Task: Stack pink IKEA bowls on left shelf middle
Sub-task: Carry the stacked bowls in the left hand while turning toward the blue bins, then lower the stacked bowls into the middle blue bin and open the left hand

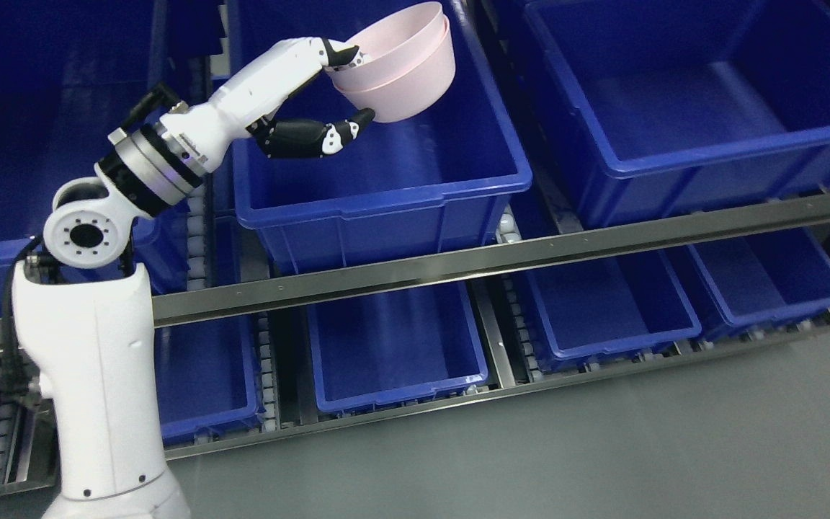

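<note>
A metal shelf (458,263) full of blue bins stands over a grey floor (602,447).

The left hand (328,94) pinches the pink bowls (404,61), two nested together, thumb under and fingers (339,54) over the rim. They hang tilted above the middle blue bin (386,194). Its back is cut off at the top. More bins sit right of and below it.
</note>
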